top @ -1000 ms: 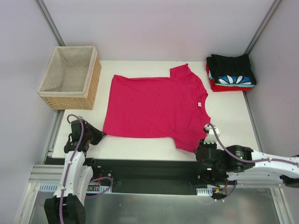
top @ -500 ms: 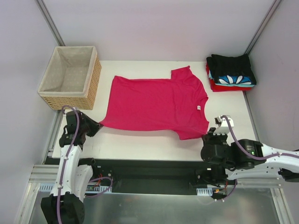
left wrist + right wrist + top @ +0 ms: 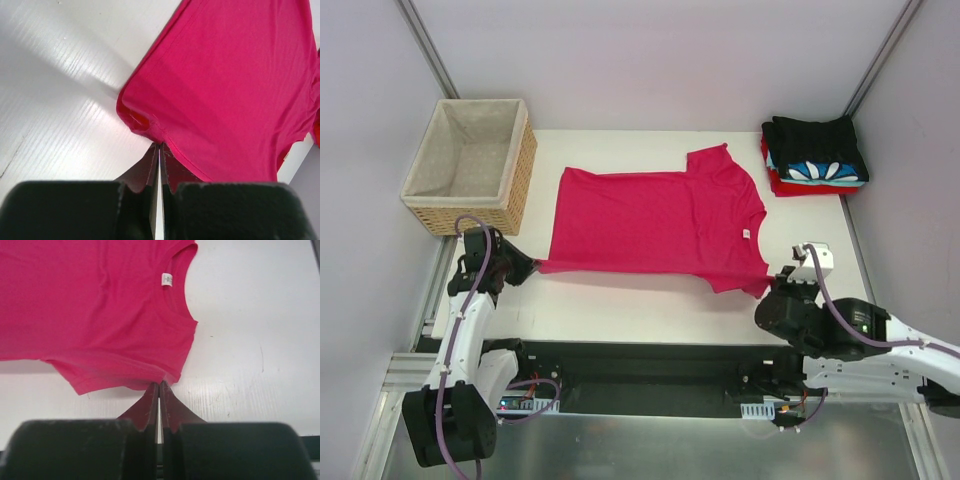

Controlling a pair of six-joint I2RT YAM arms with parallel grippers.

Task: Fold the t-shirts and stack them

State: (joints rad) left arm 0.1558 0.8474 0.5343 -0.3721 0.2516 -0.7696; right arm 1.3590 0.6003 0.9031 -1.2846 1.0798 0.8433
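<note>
place: robot lab cell | cues: aluminium frame [image 3: 423,40], plain grey walls [image 3: 650,60]

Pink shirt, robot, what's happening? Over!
Left hand shut on pink shirt at hem corner. Right hand shut on its near shoulder. Basket and folded stack sit apart from it.

White table [image 3: 620,305]: pink tee [image 3: 655,220], folded stack [image 3: 815,155]

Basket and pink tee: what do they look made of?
Pink tee: soft matte knit cloth, probably cotton jersey; it puckers at the pinched corner and shows a stitched hem. Basket: tan woven wicker, weave visible on its side wall, with a beige cloth lining, seemingly dotted.
</note>
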